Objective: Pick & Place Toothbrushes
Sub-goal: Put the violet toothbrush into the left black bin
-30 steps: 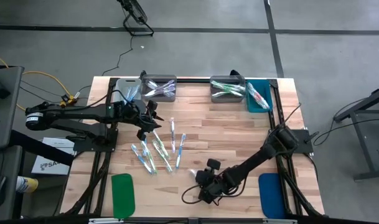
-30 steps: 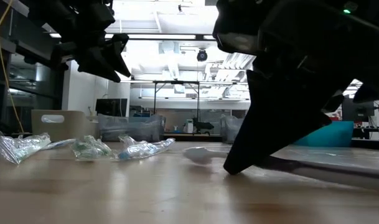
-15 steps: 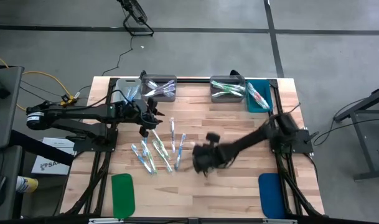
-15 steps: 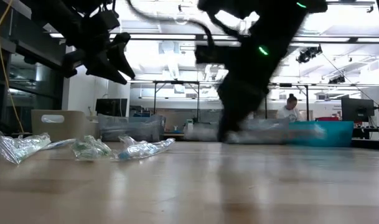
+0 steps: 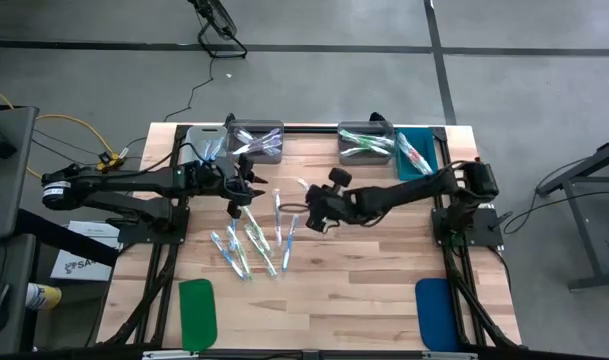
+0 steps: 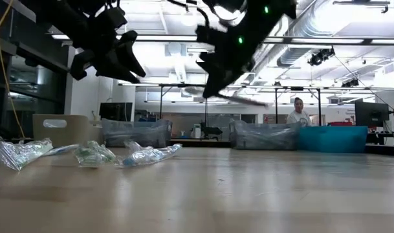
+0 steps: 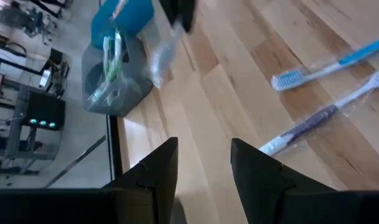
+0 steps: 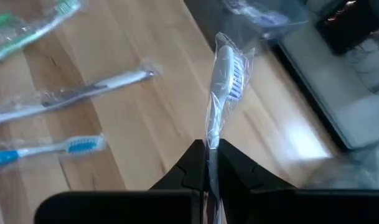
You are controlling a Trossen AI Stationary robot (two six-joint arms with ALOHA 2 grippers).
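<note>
Table [image 5: 364, 290]: a big wooden top with both dark arms reaching in over it.
Right arm: it stretches from the right side toward the middle of the table, up in the air.
Left arm: it waits over the left part of the table, near the back.
Bins: three grey bins [image 5: 256, 142] [image 5: 365, 144] and a blue bin [image 5: 416, 155] sit along the back edge, each with toothbrushes inside.
Pads: a flat green pad [image 5: 197, 312] lies at the front left, a flat blue pad [image 5: 435, 313] at the front right.
Right gripper [image 8: 208, 163]: its fingers are squeezed tight on a wrapped toothbrush [image 8: 223, 90], held high above the wood.
Left gripper [image 7: 203, 163]: its fingers are apart with nothing between them, hanging over the wood near the pile.
Loose toothbrushes [image 5: 256, 240]: a small bunch in clear wrap lies flat on the table between the arms, just under the left gripper.
</note>
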